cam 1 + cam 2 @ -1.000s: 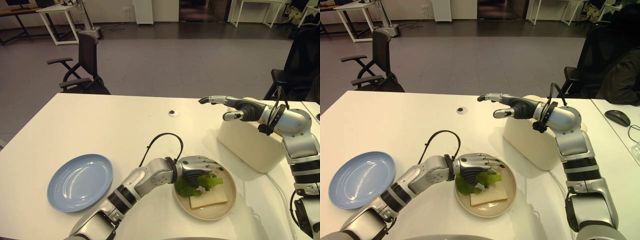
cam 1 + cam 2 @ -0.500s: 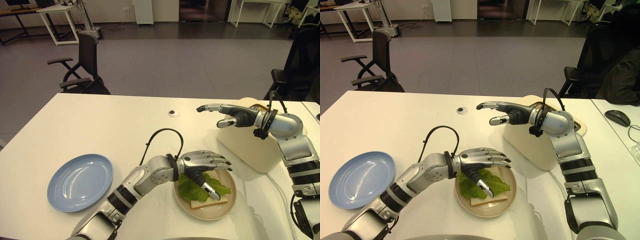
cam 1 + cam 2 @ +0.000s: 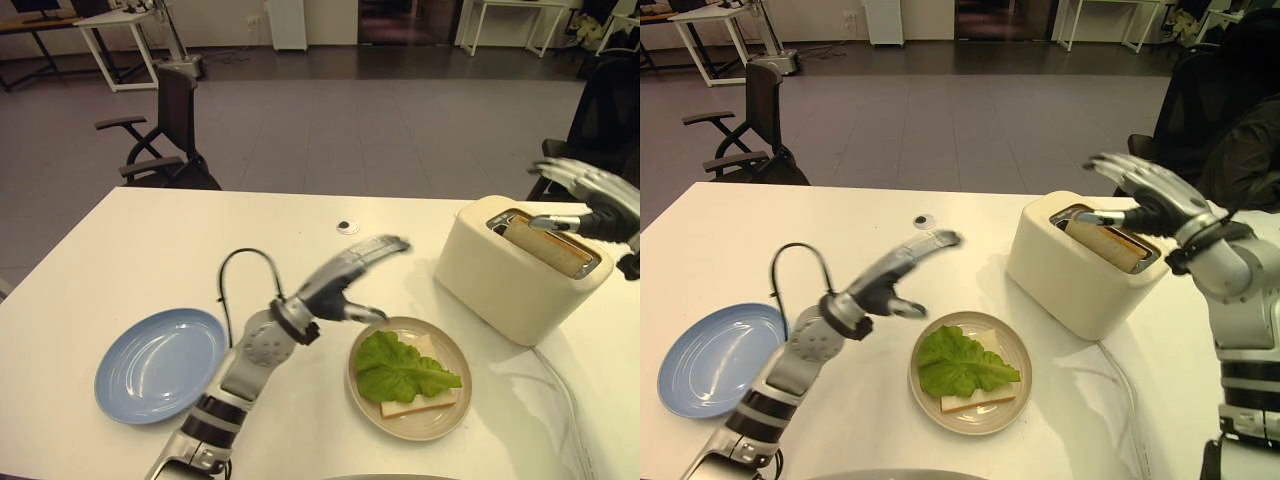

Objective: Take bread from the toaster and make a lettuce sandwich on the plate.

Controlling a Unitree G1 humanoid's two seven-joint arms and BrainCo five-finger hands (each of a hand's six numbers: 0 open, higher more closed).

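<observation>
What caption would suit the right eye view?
Lettuce on bread on the tan plate; left hand open beside it, right hand open by the slice in the toaster.

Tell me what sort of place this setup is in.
Most likely an open office or lab, not a kitchen: a black office chair with armrests stands on bare grey floor, white work desks line the far wall, and the cream toaster sits on a plain white table.

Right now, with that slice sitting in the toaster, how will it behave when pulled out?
The slice looks browned, so it is probably stiff and light, though a hard pinch may crumble it. Little of it shows above the toaster, so a grip may be shallow and slip. The toaster looks bulky and probably won't tip.
</observation>
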